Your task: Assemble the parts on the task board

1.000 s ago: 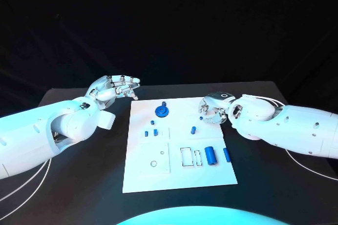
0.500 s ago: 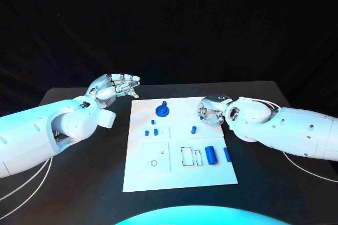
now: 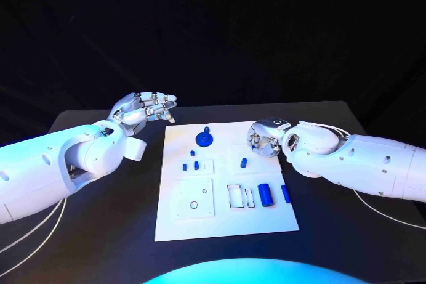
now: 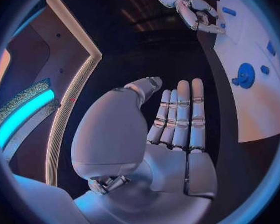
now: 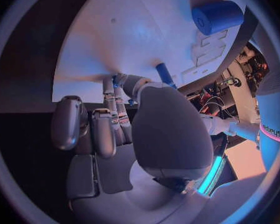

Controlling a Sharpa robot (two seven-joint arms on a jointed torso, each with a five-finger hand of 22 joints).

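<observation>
1. Our right hand [image 3: 266,138] curls its fingers [image 5: 102,129] inward over the task board's [image 3: 266,219] far right corner; we cannot tell whether they pinch anything.
2. Our left hand [image 3: 142,109] hangs beyond the board's far left corner, fingers [image 4: 180,117] straight, side by side, holding nothing.
3. Blue parts lie on the board: a round knob [image 3: 205,138], small pegs [image 3: 190,167], a cylinder [image 3: 265,194].

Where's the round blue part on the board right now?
In the head view the round blue part sits near the far edge of the task board, left of the right hand.
</observation>
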